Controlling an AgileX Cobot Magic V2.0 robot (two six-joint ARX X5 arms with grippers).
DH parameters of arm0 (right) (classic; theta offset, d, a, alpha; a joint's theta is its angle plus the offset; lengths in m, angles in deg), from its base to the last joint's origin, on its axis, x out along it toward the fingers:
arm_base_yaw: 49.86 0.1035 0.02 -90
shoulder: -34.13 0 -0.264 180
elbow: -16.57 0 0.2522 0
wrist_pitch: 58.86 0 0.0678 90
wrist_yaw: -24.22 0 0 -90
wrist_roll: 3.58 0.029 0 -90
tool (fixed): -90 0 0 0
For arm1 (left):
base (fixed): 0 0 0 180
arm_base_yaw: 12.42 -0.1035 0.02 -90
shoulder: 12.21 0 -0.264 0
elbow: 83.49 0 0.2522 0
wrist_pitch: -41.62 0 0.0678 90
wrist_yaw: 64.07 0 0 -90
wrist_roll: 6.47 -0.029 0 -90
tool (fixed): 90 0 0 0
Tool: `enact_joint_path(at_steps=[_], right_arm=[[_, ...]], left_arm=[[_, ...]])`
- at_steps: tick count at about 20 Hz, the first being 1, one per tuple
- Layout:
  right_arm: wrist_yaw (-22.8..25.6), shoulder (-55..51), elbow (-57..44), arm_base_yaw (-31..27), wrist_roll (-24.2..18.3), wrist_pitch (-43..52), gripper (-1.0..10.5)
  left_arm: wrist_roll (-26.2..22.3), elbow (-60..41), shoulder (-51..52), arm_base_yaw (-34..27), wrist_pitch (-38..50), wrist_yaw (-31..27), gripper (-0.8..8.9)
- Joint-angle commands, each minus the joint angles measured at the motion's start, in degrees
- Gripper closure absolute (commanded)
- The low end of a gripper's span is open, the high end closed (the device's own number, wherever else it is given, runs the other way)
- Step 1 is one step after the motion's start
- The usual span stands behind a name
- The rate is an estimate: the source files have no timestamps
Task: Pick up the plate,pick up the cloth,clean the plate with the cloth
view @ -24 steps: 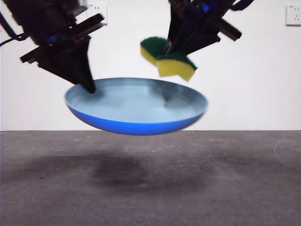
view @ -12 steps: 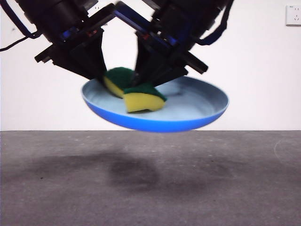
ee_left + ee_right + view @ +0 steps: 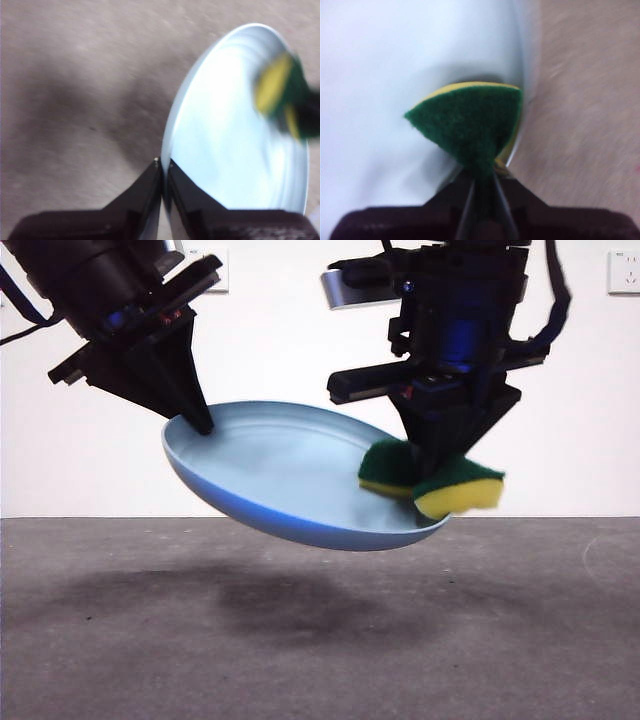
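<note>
Two-arm wiping, mid-stroke. The left pincer (image 3: 200, 425) is clamped on the rim of the plate (image 3: 290, 475) and holds it clear of the desk (image 3: 320, 640); in the left wrist view the two jaws meet on the rim edge with no gap between them (image 3: 162, 167). The plate is tilted — its gripped edge high, its far edge low.

The right pincer (image 3: 440, 465) is closed on the cloth (image 3: 445, 485) (a yellow sponge with a green scouring face, folded by the squeeze), and comes at the plate from above. The cloth lies at the plate's low edge, the edge opposite the left pincer, partly over the rim; the right wrist view shows its green face (image 3: 470, 125) against the pale surface right beside the rim. The relation that governs the next stroke: the unwiped span of the plate runs from the cloth up the slope toward the left pincer, so the return pass would likely travel uphill along that line, and the right arm is the one placed to make it.

Compared with half a second earlier, the cloth has crossed from beside the left pincer to the far rim, and the plate has tipped further — previously it sat nearly level.
</note>
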Motion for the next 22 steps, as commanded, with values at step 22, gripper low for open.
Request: enact_joint_path(at_steps=[22], right_arm=[[-5.49, 1.01, -0.44, 5.09, -1.16, -1.77, 9.6]], left_arm=[[1.31, -0.02, 0.11, -3.43, 0.83, 6.16, 8.21]])
